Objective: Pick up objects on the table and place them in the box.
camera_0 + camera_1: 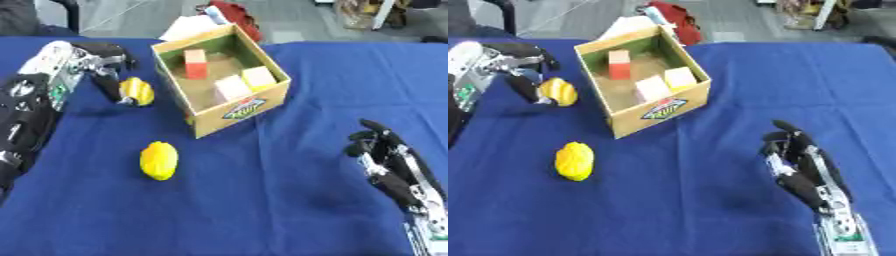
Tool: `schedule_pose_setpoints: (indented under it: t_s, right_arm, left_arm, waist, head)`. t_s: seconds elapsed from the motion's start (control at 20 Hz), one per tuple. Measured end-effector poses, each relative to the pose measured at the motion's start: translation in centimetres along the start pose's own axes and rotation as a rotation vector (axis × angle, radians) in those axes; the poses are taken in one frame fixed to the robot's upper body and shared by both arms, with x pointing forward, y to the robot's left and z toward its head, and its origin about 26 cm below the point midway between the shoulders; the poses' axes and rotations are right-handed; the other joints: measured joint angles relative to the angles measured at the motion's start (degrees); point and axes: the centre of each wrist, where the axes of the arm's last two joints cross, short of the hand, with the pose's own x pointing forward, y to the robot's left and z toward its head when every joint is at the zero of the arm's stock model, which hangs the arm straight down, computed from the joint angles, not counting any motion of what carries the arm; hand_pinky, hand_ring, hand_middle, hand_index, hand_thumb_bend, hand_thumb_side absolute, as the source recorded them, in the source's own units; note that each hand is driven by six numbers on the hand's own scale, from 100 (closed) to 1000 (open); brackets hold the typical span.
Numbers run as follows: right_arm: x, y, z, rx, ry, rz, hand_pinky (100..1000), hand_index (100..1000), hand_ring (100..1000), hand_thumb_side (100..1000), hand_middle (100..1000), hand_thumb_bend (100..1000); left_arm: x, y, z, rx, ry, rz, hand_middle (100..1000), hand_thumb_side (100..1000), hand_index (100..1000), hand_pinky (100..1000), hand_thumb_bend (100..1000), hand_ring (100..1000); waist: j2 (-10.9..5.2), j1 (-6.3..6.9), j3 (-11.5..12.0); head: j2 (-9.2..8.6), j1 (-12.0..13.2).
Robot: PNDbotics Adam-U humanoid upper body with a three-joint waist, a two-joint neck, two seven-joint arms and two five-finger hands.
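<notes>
A small yellow thing (pixel 137 91) is by the left hand's open fingers, not yet grasped, just left of the box (pixel 241 107). It seems to be still resting on the blue table (pixel 262 200), and a dark shadow can be seen under it. So the picking-up step looks to be in hand, and the next move is likely to be a closing of the left fingers round the yellow thing.

Three blocks are already seen inside the box: a red and orange one (pixel 195 64), a pale pink one (pixel 232 87) and a pale yellow one (pixel 259 77). A second yellow thing (pixel 158 160), bumpy like a lemon, is left on the table in front of the box, well apart from both hands.

The right hand (pixel 794 160) is rested near the lower right corner, with fingers up, relaxed and nothing held.

What the thing by the left hand is cannot be told, as part of it is hidden by the fingers
</notes>
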Motion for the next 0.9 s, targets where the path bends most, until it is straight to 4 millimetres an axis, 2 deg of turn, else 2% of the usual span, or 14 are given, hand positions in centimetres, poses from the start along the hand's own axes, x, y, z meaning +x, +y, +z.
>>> schedule_pose_setpoints:
  t_s: [0.05,0.1,0.35,0.7,0.9]
  right_arm:
    - [0.0,0.0,0.0,0.0,0.0,0.0,657,900,626,367,662,100]
    - [0.0,0.0,0.0,0.0,0.0,0.0,657,900,626,368,662,100]
    - [0.0,0.0,0.0,0.0,0.0,0.0,657,900,626,368,662,100]
    - [0.0,0.0,0.0,0.0,0.0,0.0,657,900,626,368,661,100]
    - [0.0,0.0,0.0,0.0,0.0,0.0,657,900,626,366,661,100]
  left_arm:
    - [0.05,-0.17,-0.13,-0.005,0.0,-0.002,741,252,863,784,500,713]
    - [0.13,-0.3,-0.25,-0.007,0.0,-0.006,724,203,851,777,489,697]
    - [0.31,-0.66,-0.55,0.025,0.021,-0.035,622,198,779,742,460,617]
    - [0.37,-0.94,-0.75,0.151,0.062,-0.081,386,171,574,599,418,427]
    - [0.54,-0.38,-0.47,0.226,0.051,-0.089,357,167,546,591,387,409]
  waist:
    - [0.0,0.0,0.0]
    - [0.0,0.0,0.0]
    - [0.0,0.0,-0.07]
    - [0.0,0.0,-0.06]
    - [0.0,0.0,-0.03]
  head:
    - [0.0,0.01]
    - [0.0,0.02]
    - [0.0,0.06]
    - [0.0,0.09]
    - [-0.01,0.09]
